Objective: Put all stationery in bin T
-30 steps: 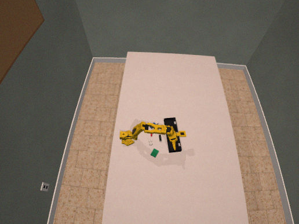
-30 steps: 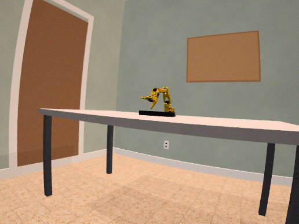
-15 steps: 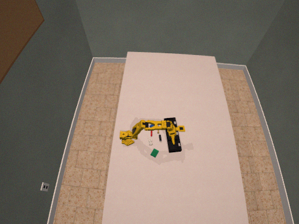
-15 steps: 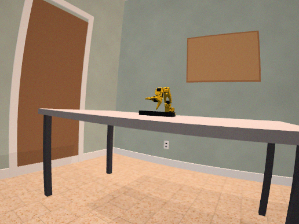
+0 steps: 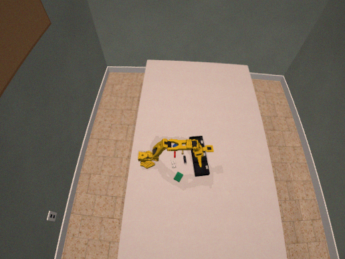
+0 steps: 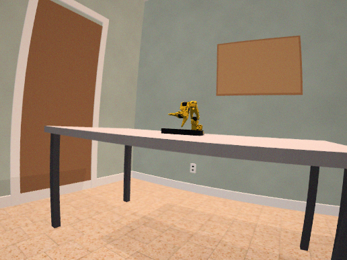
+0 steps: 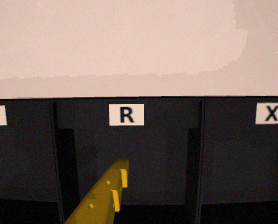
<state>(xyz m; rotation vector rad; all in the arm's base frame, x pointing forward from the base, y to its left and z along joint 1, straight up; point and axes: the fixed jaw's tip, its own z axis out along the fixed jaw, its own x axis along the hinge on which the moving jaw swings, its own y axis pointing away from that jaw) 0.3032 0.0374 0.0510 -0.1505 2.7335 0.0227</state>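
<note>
Bin R [image 7: 126, 150] under open gripper [image 7: 117, 182]

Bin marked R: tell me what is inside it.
In the wrist view the bin marked R shows only a dark floor, with nothing visibly lying in it. The open, empty gripper hangs over it and covers part of the near floor, so that patch cannot be checked.

Room: grey-green walls [image 6: 175, 49]; brown door [image 6: 58, 93] in white frame; cork board [image 6: 259, 66]; white wall socket [image 6: 192, 167]; white skirting [image 6: 235, 195]; tan tiled floor [image 6: 151, 230]; long pale table [image 6: 101, 131] on dark legs [image 6: 54, 180].
</note>
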